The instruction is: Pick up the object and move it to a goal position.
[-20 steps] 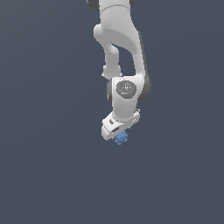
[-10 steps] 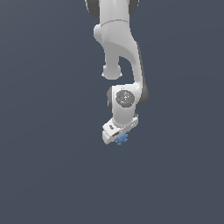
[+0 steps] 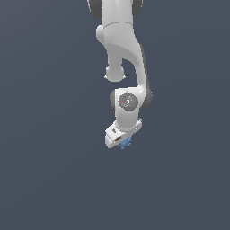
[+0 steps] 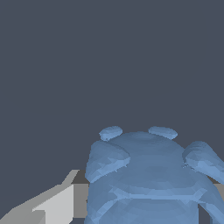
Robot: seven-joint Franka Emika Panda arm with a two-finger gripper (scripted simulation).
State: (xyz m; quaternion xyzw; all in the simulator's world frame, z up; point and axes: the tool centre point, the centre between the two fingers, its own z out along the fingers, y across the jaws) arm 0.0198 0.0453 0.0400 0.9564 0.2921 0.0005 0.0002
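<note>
The object [image 3: 126,143] is a small knobbly blue blob that peeks out under the white hand of the arm, still resting on the ground in the exterior view. My gripper [image 3: 123,142] is shut on it, and the hand hides most of the blob from that side. In the wrist view the object [image 4: 148,175] fills the near part of the picture, with rounded knobs sticking out. One grey-white finger [image 4: 52,205] shows pressed against its side; the other finger is mostly cut off at the picture's edge.
The white arm [image 3: 121,49] hangs down from the top of the exterior view, its wrist joint [image 3: 128,101] just above the hand. Around it there is only a plain dark grey-blue surface [image 3: 45,170]. No goal marker shows.
Over the last second the wrist has come lower and the hand has tilted, covering more of the blue blob. The blob has stayed on the ground and hardly shifted.
</note>
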